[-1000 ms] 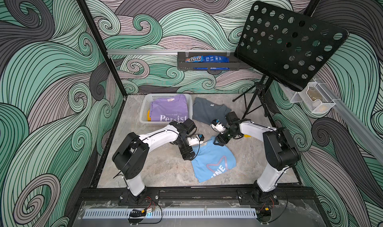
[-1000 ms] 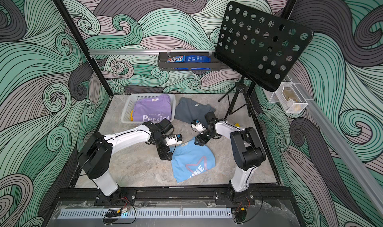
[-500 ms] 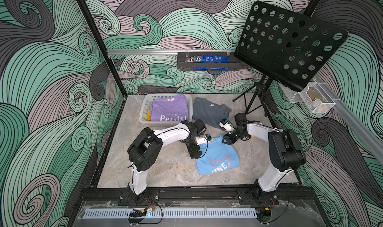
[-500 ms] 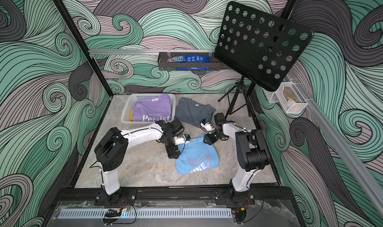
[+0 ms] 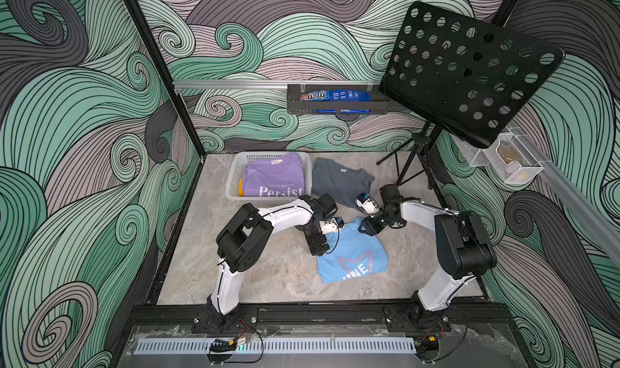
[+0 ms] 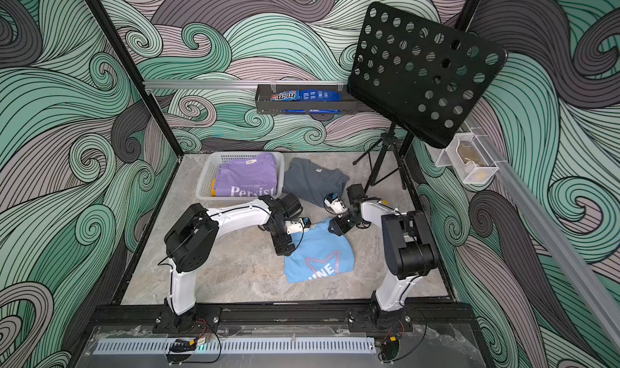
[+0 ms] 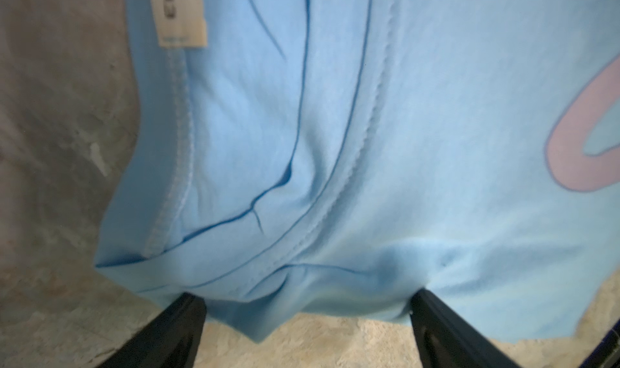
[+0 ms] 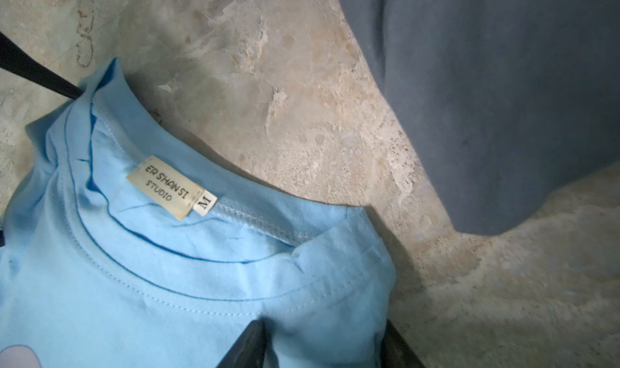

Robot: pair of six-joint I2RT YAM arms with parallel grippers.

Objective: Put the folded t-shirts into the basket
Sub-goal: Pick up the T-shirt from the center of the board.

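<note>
Two of the four folded t-shirts are lying in the basket (image 5: 235, 171) at the far side of the desk (image 5: 268, 282): the lilac tee (image 5: 273, 178) on top, with a sliver of the mustard tee (image 5: 240, 189) showing beneath it. The dark grey tee (image 5: 339, 181) is lying just beside the basket, and the light blue tee (image 5: 352, 255) is lying nearer the front, between the arms.

The left end effector (image 7: 307, 302) is standing wide open, its jaws straddling one collar-side corner of the blue tee. The right end effector (image 8: 323, 332) is bracketing the other corner with cloth between its jaws; whether it is pinching cannot be told.

Likely hazards: a jaw catching only the top layer would open the fold on lifting, and uneven lifting would let the tee sag and snag on the basket rim.

Legible writing: the neck label (image 8: 164, 188) is reading "ER SHAN SI STUDIO", size "M"; the lilac tee is reading "NEVER GIVE UP" and "Persist"; the blue tee is showing "INE" below a star outline.
</note>
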